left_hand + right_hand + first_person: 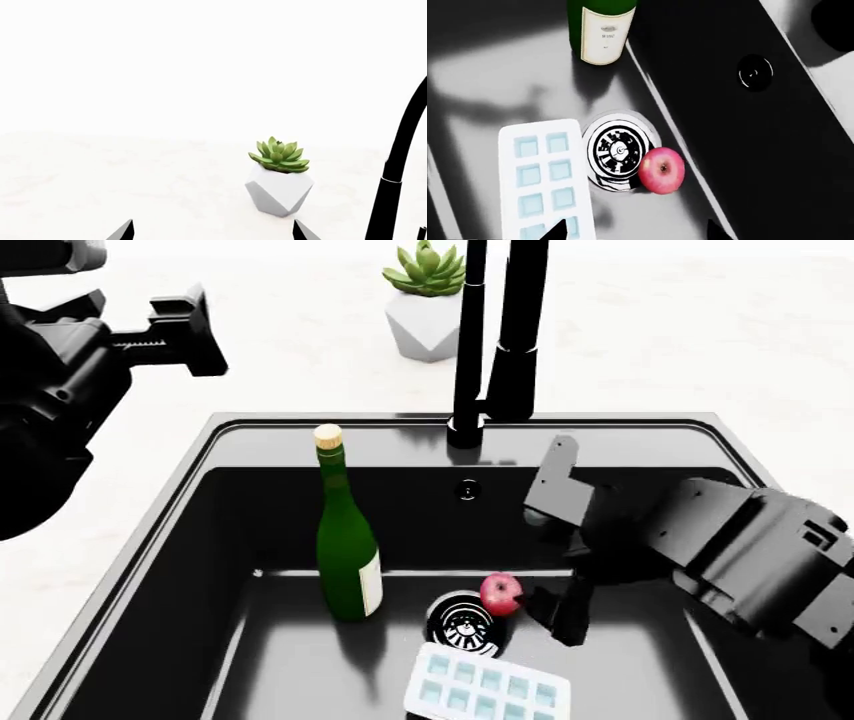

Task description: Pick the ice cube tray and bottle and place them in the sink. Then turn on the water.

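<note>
Head view shows bottle (347, 550) and ice cube tray (487, 688) in the sink (160, 540); both pincers spread, empty; water not on.

Both arms were matte black, built of blocky angular housings, with flat dark grey fingers (550, 472) tapering to points.

Only text I can read: "WINE" on cream label (604, 36) of the bottle (602, 27), rt wrist view. Smaller line under it too blurry. Nothing legible elsewhere in my other views.
</note>
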Controlling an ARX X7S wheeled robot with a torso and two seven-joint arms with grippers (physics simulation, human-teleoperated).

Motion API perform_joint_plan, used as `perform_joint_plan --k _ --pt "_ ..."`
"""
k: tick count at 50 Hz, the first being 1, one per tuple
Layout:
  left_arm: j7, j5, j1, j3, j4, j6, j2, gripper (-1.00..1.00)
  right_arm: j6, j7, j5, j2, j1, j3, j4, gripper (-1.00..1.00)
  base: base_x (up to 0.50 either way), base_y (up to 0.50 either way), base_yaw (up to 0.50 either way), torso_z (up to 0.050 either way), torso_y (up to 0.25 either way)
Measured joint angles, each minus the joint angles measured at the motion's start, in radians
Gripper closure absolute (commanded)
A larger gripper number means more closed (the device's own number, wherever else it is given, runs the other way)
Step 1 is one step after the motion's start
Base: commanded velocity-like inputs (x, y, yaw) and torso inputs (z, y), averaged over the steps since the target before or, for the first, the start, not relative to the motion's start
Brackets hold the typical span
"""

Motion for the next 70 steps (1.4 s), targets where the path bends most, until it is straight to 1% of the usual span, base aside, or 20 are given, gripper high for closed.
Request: perform_joint_plan --k 11,23,40,48,57,64,70 --pt "0.003 0.026 -0.016 0.017 -0.013 0.008 0.023 -1.0 0.049 0.155 0.048 0.023 0.019 0.157 -0.033 -1.0 0.0 0.0 0.0 0.0 0.0" --pt "0.001 0.039 -0.028 0.022 -0.017 0.013 0.034 -1.0 0.073 0.25 0.074 0.043 0.027 0.254 -0.043 -1.0 0.0 0.0 0.0 0.0 0.0" --pt "-0.003 0.087 -0.063 0.058 -0.045 0.013 0.069 -1.0 0.012 0.422 0.033 -0.002 0.037 0.376 0.068 -1.0 0.0 0.0 0.0 0.0 0.0" --pt "0.01 0.107 -0.078 0.076 -0.066 0.016 0.086 -1.0 -0.074 0.501 -0.018 -0.051 0.06 0.422 0.172 -1.0 0.0 0.0 0.0 0.0 0.0" --pt "0.033 0.133 -0.102 0.098 -0.106 0.023 0.112 -1.0 -0.214 0.547 -0.088 -0.15 0.123 0.443 0.362 -1.0 0.0 0.0 0.0 0.0 0.0" --pt "0.053 0.157 -0.124 0.114 -0.146 0.033 0.134 -1.0 -0.335 0.547 -0.137 -0.244 0.184 0.441 0.549 -1.0 0.0 0.0 0.0 0.0 0.0" --pt "0.066 0.173 -0.144 0.125 -0.175 0.036 0.149 -1.0 -0.47 0.529 -0.172 -0.341 0.252 0.441 0.779 -1.0 0.0 0.0 0.0 0.0 0.0"
